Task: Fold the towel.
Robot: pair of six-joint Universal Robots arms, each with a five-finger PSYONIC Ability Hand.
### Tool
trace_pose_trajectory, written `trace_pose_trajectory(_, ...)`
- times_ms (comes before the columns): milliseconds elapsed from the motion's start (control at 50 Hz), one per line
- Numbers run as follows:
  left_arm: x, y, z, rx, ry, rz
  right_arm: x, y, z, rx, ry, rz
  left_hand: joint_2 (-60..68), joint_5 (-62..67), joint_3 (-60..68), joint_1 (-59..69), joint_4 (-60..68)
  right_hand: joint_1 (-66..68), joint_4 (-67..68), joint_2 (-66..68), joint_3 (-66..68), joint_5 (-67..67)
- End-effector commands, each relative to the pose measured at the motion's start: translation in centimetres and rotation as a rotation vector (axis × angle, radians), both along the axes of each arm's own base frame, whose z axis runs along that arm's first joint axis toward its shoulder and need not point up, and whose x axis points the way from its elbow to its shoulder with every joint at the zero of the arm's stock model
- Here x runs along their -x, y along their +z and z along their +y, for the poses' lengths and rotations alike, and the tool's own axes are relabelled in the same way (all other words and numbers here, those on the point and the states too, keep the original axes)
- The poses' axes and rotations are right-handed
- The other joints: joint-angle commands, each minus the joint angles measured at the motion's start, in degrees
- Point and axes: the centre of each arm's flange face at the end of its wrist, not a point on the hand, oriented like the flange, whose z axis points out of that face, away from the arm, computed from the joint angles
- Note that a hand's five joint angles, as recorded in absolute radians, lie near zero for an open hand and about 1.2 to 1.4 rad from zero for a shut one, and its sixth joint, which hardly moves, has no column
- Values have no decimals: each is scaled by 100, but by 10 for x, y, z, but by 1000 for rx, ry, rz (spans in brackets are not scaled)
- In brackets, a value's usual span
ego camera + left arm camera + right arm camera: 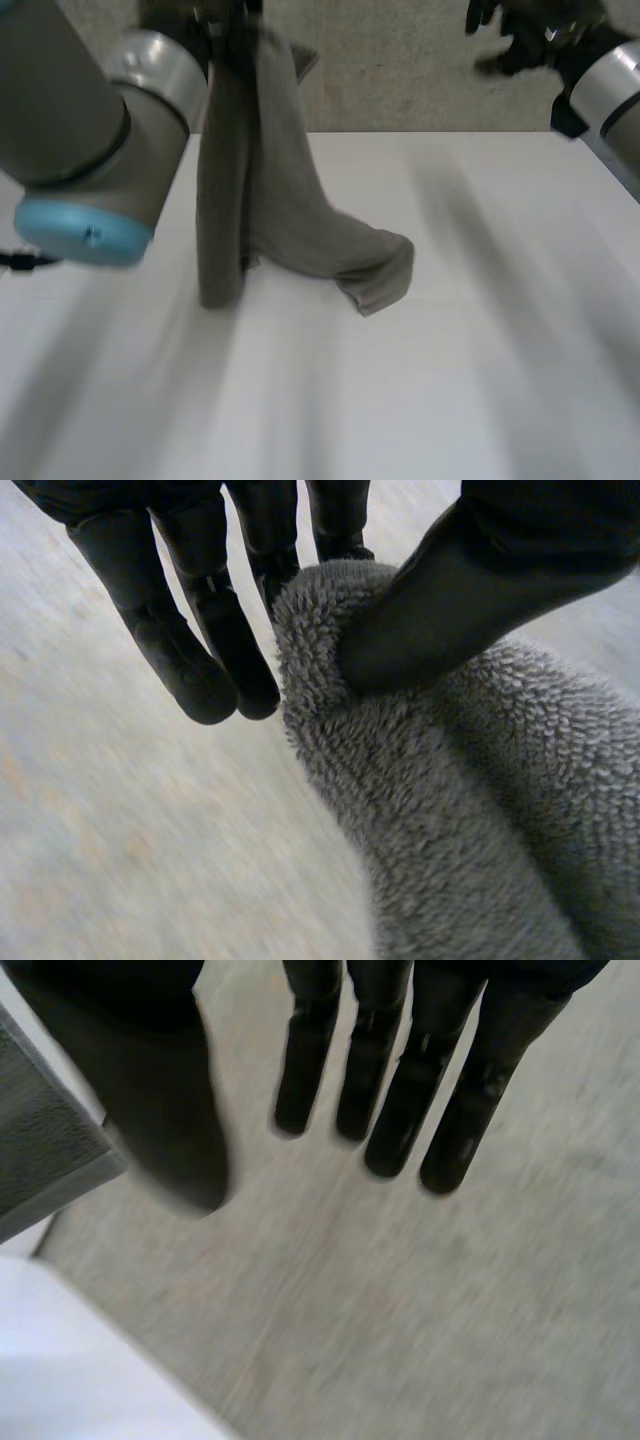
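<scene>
Over your white table [480, 350], the left hand [470, 590] pinches the towel [270, 200] high so it hangs straight, while the right hand [430, 1050] hovers with fingers relaxed.

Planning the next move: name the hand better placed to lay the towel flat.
Left. The left hand pinches the towel, which hangs with its lower end on the table. The right hand is open and empty, high above the table.
</scene>
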Motion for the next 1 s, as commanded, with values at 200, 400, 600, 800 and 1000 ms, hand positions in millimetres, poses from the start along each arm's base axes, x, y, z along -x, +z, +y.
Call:
trace_pose_trajectory(200,-48,-119,76,-382,-18,-269,-45,-119,55,-290,163,328,-431,-1663,-853,-324,-645,-1247,-1518,-1300,-1494,-1409)
trace_pose_trajectory(400,-81,-127,120,-410,-13,-288,-100,-141,76,-319,318,374,-431,-1663,-853,-324,-645,-1129,-1400,-1182,-1377,-1292)
trace_pose_trajectory(600,-98,-134,128,-389,26,-264,-136,-211,67,-323,318,535,-431,-1663,-853,-324,-645,-695,-966,-747,-942,-857)
trace_pose_trajectory(800,-103,-125,108,-348,82,-221,-126,-217,58,-336,216,562,-431,-1663,-853,-324,-645,4163,3892,4111,3916,4001)
trace_pose_trajectory(1000,-91,-115,82,-218,91,-137,-64,-161,69,-377,160,541,-431,-1663,-853,-324,-645,4163,3892,4111,3916,4001)
